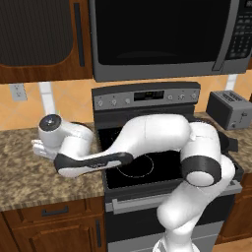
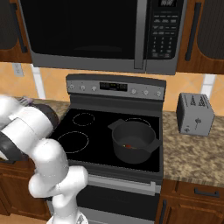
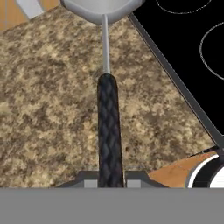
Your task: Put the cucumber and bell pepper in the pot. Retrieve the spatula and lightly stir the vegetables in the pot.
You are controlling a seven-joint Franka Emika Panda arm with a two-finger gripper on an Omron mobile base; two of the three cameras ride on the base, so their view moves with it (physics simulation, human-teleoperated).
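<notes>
Gripper [image 3: 110,183]: the two dark fingertips sit at the bottom of the hand view, pressed close against either side of the spatula's dark textured handle — the fingers are narrow and clamped on it.
Spatula [image 3: 108,131]: the black handle runs straight up from the fingertips, thins to a silver shank and ends in a silver-grey head at the top edge of the hand view; it lies over the speckled brown countertop [image 3: 48,113], just left of the stove.
Stove [image 2: 100,131]: black glass cooktop with ringed burners; its dark edge crosses the right side of the hand view.
Pot [image 2: 133,141]: dark grey, on the stove's front right burner, with flat side handles.
Bell pepper [image 2: 128,146]: a small red spot on the pot's floor.
Cucumber: cannot tell — nothing yellow-green is clear inside the pot.
Arm [image 1: 147,142]: stretches from the stove's front across to the counter left of the stove.
Toaster [image 2: 195,113]: on the counter right of the stove.
Microwave [image 2: 100,35]: mounted above the stove.
</notes>
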